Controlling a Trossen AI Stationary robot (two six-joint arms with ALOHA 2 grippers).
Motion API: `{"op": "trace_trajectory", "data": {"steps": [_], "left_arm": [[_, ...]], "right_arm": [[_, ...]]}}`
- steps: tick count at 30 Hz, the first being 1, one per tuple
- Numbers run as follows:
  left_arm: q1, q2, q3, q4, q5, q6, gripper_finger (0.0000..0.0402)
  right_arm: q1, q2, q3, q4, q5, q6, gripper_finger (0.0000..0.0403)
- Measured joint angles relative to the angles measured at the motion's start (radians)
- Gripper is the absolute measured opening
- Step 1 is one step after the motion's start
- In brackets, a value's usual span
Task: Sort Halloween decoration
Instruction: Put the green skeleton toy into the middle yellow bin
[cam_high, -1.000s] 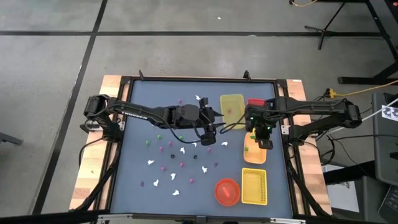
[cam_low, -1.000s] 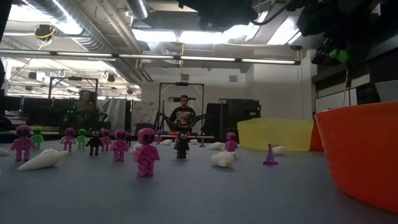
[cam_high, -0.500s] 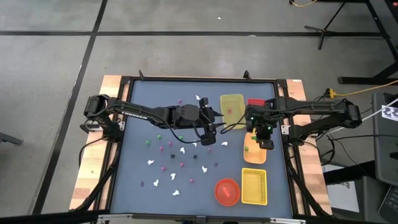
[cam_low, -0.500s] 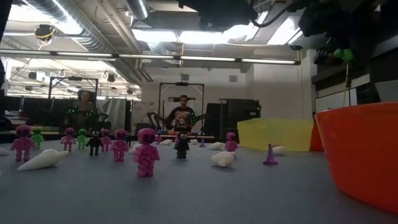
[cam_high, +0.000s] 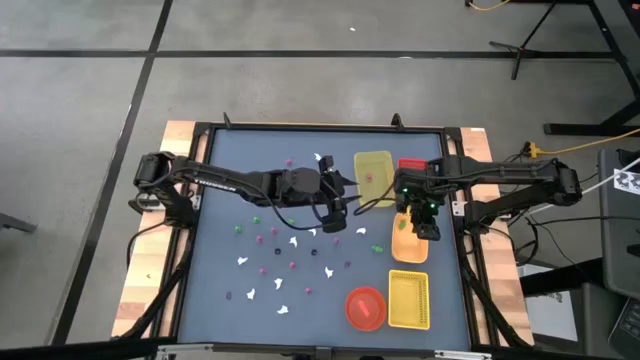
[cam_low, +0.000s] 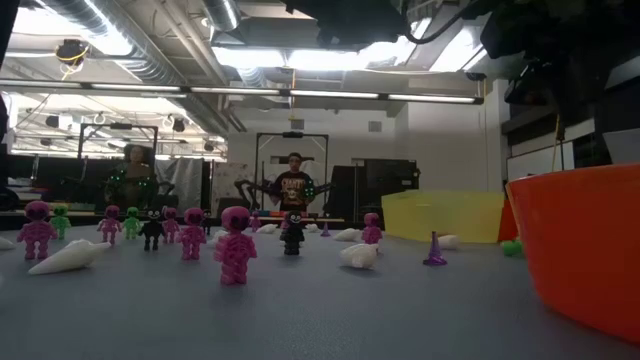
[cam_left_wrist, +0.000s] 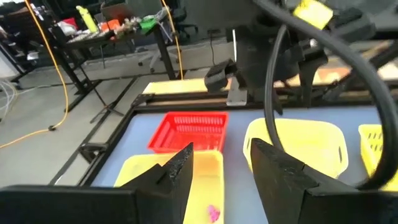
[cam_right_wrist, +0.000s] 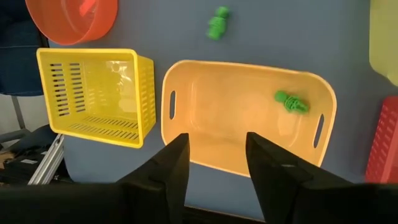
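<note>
Counter (cam_high: 220, 180) space on the left carried most of the Halloween decoration (cam_high: 275, 243), scattered white, pink and dark bits. At the right the orange tray (cam_right_wrist: 245, 118) sat below the right gripper (cam_high: 424, 222), whose fingers (cam_right_wrist: 163, 168) stood apart and held nothing. One green figure (cam_right_wrist: 291, 102) lay inside that tray; a second green figure (cam_right_wrist: 217, 23) lay on the blue surface just outside its rim, on the side toward the red bowl (cam_right_wrist: 74, 18), away from this arm. The left gripper (cam_high: 335, 218) hovered mid-counter, fingers apart and empty, close to the scattered pieces.

Orange tray (cam_right_wrist: 242, 124) beside yellow basket (cam_right_wrist: 93, 93), red bowl (cam_high: 365, 307) near (table's right side).
</note>
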Motion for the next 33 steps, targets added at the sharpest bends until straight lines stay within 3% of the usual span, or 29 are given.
{"op": "trace_trajectory", "data": {"steps": [19, 27, 33], "left_arm": [[-0.045, -0.213, 0.001, -0.594, 0.009, -0.144, 0.0145], [-0.1, -0.215, 0.0, -0.649, 0.009, -0.184, 0.0145], [-0.119, -0.215, 0.0, -0.649, 0.008, -0.185, 0.0145]], "right_arm": [[0.0, 0.003, 0.0, 0.43, 0.096, -0.062, 0.0159], [0.002, 0.003, 0.0, 0.445, 0.095, -0.035, 0.0159], [0.069, 0.003, 0.0, 0.444, 0.099, 0.032, 0.0159]]}}
